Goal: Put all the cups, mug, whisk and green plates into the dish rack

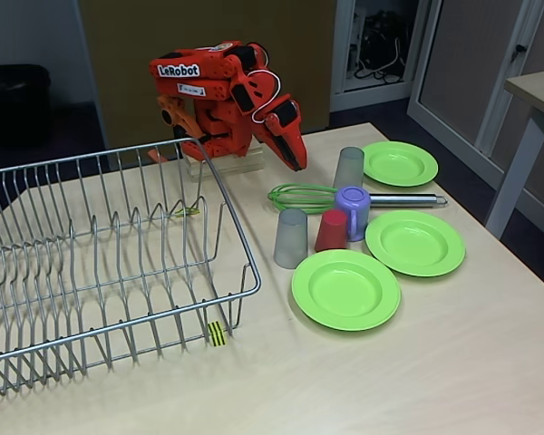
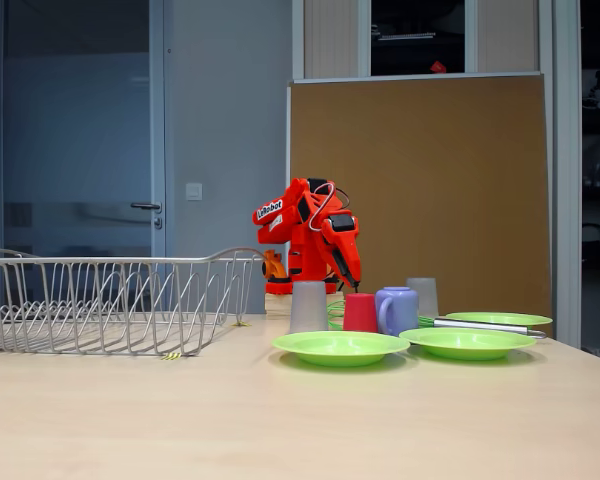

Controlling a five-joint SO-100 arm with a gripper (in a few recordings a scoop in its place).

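The dish rack point(image 1: 100, 272) is bare silver wire with a dull metallic sheen, and the bench point(image 1: 435, 362) looks like smooth, matt pale laminate. The green plates point(image 1: 345, 289) are glossy plastic, the grey tumbler point(image 1: 290, 238) translucent plastic, and the whisk point(image 1: 344, 197) has a shiny metal handle.

One fixed view looks down at an angle from above the surface's point(image 1: 490, 362) front edge, close in, facing the folded arm point(image 1: 227, 95) at the far side, with the rack point(image 1: 109, 263) at picture left and the plates point(image 1: 346, 288) at right. The other fixed view sits low, near the level of the surface point(image 2: 300, 420), farther back, looking level across it toward the arm point(image 2: 315, 235) and a brown board behind. Both fixed views share the arm, the rack point(image 2: 110, 300), the plates point(image 2: 340, 347) and the cups between.
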